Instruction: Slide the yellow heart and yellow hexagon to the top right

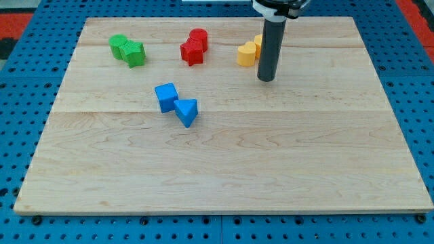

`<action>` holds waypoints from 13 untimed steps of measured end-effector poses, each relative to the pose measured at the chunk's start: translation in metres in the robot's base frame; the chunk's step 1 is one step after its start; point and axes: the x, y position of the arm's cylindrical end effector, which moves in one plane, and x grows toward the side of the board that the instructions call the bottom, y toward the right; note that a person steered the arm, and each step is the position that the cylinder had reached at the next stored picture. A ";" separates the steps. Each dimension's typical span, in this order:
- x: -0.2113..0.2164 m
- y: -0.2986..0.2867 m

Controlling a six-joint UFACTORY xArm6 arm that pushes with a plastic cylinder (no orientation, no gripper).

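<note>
Blue triangle (186, 111) lies nearest the view's bottom, touching a blue cube (165, 96) just up and to its left; both sit left of centre on the wooden tabletop (271, 169).

Top-left: two green blocks (127, 49) pressed together, shapes unclear.

Top centre: two red blocks (194, 46) touching, shapes unclear.

Right of the reds: yellow heart (247, 53). Second yellow block (258, 42) sits just behind it, toward the view's top right, mostly hidden by the rod; shape cannot be made out, presumably the hexagon. Both yellows lie in the upper middle, well short of the top-right corner.

Rod (270, 47) stands upright, entering from the view's top. My tip (266, 79) rests on the tabletop just right of and slightly below the heart; rod looks to touch or nearly touch the yellows, cannot tell which.

No claw on this arm, so no open or closed state to record.
</note>
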 end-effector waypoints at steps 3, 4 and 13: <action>0.000 0.006; 0.000 0.006; -0.075 -0.036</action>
